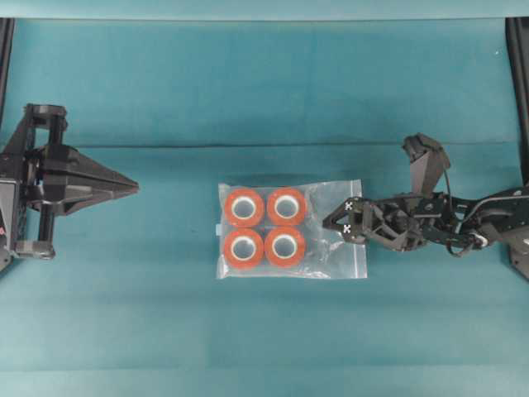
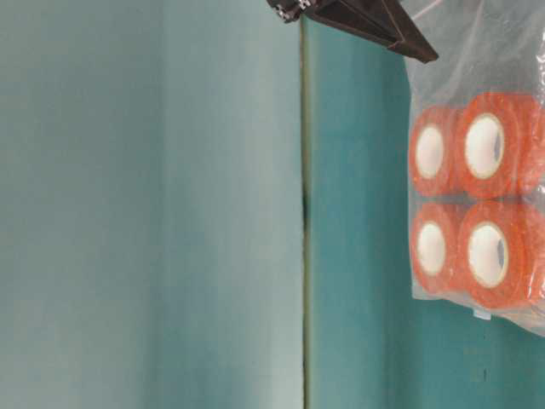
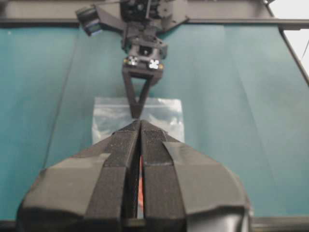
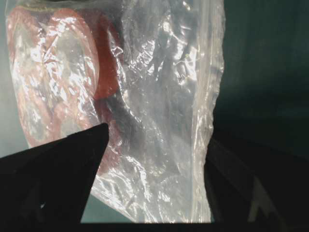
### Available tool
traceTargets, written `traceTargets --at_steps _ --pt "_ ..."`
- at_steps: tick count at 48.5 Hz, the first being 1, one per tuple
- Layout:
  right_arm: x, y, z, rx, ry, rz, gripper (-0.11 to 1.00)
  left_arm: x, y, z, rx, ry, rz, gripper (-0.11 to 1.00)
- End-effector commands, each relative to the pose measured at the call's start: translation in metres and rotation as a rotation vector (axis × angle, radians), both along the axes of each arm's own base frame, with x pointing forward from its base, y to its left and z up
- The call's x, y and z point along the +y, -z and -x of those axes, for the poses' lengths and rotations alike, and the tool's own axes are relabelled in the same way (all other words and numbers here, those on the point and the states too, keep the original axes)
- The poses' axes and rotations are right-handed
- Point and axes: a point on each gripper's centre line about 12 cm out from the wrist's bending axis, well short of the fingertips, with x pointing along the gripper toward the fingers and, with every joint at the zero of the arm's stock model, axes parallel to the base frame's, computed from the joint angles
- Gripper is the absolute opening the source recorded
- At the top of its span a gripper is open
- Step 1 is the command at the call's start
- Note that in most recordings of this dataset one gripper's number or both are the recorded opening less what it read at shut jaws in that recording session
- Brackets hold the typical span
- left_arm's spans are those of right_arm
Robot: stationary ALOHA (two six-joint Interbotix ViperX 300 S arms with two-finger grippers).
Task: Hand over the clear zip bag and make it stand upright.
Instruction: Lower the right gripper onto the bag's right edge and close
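The clear zip bag (image 1: 324,200) lies flat in the middle of the teal table, with orange rolls (image 1: 265,228) in its left half. My right gripper (image 1: 331,222) is open and low over the bag's empty right part near the zip edge. In the right wrist view the crinkled plastic (image 4: 159,96) fills the gap between its two dark fingers (image 4: 72,164), which are not clamped on it. My left gripper (image 1: 132,188) is shut and empty, well to the left of the bag, pointing at it. From the left wrist, its closed tips (image 3: 140,124) line up with the bag (image 3: 164,113).
The teal cloth (image 1: 264,91) covers the whole table, with a fold line running across behind the bag. Black frame rails (image 1: 519,74) stand at the far left and right edges. In the table-level view the bag (image 2: 477,196) fills the right side under one dark finger (image 2: 383,25).
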Motion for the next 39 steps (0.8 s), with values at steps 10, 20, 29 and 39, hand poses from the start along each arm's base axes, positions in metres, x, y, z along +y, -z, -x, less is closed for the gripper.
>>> traceTargets --at_steps 10,20,29,39 --pt "0.003 0.006 0.002 0.047 0.004 -0.038 0.53 0.001 -0.006 0.000 -0.020 -0.003 -0.001 -0.01" --pt "-0.006 0.004 0.000 0.042 0.026 -0.031 0.04 0.001 -0.005 0.000 -0.012 -0.003 -0.001 -0.01" --pt "-0.007 0.000 -0.005 0.023 0.022 -0.022 0.01 0.000 0.001 0.001 0.025 -0.002 -0.002 -0.01" --pt "-0.006 -0.014 -0.019 -0.015 -0.040 0.019 0.01 0.001 0.007 0.002 0.065 -0.010 0.042 -0.01"
